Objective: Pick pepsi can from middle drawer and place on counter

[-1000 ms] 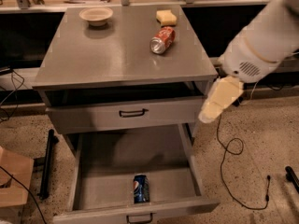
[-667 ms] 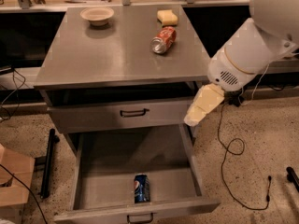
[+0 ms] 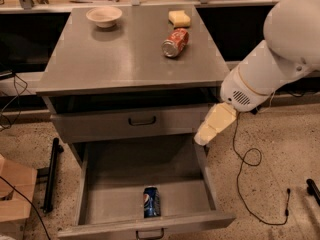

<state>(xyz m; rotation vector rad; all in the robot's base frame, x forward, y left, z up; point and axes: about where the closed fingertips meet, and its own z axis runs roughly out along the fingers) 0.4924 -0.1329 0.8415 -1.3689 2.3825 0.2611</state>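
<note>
Flat grey metal counter (image 3: 115, 59) | middle drawer (image 3: 112, 201) open — cylindrical pepsi can (image 3: 151, 202) inside | gripper (image 3: 206, 133) above right edge, state untellable

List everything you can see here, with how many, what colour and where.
pepsi can: one, blue, in the middle drawer, near its front
middle drawer: one, grey, open
counter: one, grey, cabinet top
soda can: one, red-orange, on its side on the counter
bowl: one, pale, counter's back left
sponge: one, yellow, behind the soda can
upper drawer: one, grey, shut
cable: one, black, floor at right
arm: one, white, right
gripper: one, cream, above the middle drawer's right edge
</note>
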